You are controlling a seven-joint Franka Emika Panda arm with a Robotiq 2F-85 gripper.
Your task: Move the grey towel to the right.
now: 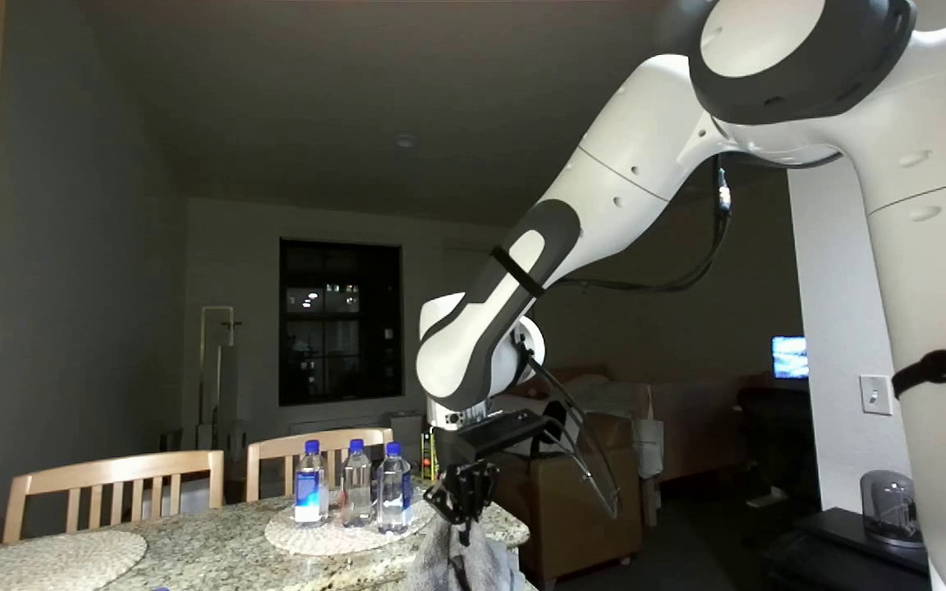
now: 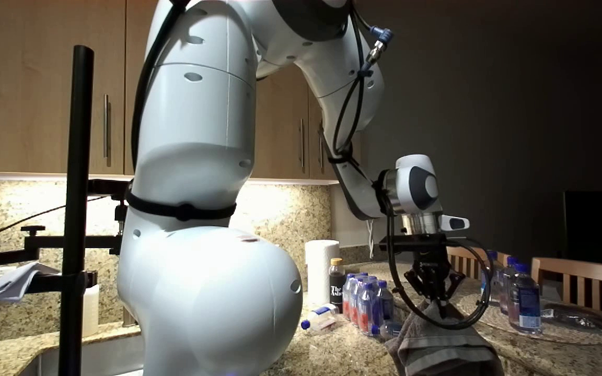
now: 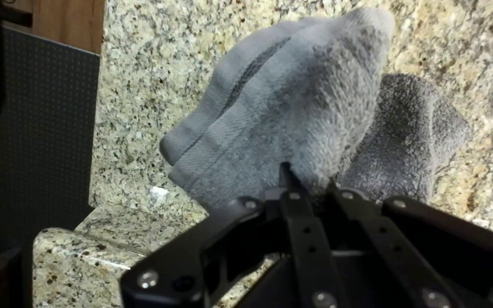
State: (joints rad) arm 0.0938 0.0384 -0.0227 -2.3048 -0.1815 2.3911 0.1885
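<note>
The arm [image 1: 629, 135] is white with dark grey covers [image 1: 851, 70]; black straps [image 2: 209, 213] band it; it carries black cables [image 2: 452, 325] and a blue connector [image 2: 382, 34]; the black gripper [image 3: 309, 176] has silvery screws [image 3: 147, 279].

The walls [image 1: 71, 246] are grey and dim; a dark window [image 1: 340, 328] shows bright spots [image 1: 342, 297]. Wooden chairs [image 1: 116, 469] stand at a speckled counter [image 1: 194, 533], and a screen [image 1: 790, 357] glows. Below wooden cabinets [image 2: 34, 89], in an exterior view, bright light falls on the backsplash [image 2: 290, 206].

In both exterior views, 3 bottles [image 1: 356, 492] on a placemat [image 1: 337, 542] obstructed the space beside the pincer [image 2: 441, 308], with free passage above their caps [image 1: 355, 445].
</note>
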